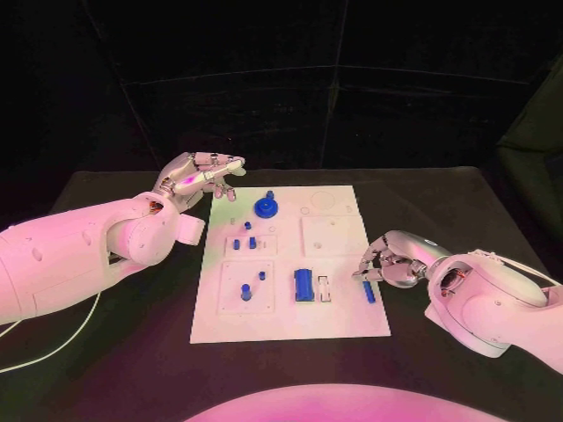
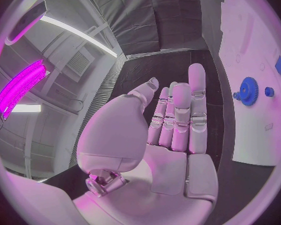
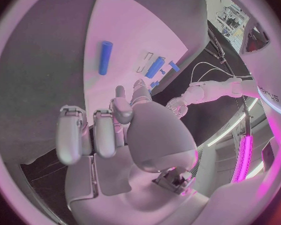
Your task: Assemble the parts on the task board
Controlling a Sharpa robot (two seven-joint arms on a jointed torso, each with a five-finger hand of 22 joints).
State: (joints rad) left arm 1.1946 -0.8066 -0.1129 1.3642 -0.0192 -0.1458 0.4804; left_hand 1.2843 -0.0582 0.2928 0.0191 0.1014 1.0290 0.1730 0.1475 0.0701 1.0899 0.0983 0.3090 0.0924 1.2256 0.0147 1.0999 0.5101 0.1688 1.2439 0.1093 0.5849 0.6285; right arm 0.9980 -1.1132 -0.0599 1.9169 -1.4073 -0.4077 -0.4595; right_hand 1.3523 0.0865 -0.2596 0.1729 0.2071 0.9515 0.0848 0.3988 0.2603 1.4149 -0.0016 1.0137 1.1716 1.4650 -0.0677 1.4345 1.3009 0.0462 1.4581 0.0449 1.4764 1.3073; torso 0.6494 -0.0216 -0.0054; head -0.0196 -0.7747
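White flat task board (image 1: 339, 315) holding small blue parts.
We are hovering left hand (image 1: 201, 176) fingers together, empty; right hand (image 1: 385, 262) curled, empty.

Bare black table (image 1: 129, 352) rings the task board (image 1: 339, 321), unobstructed

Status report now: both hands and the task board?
Left hand open beside task board. Right hand curled, near blue cylinder. Nothing in the way.
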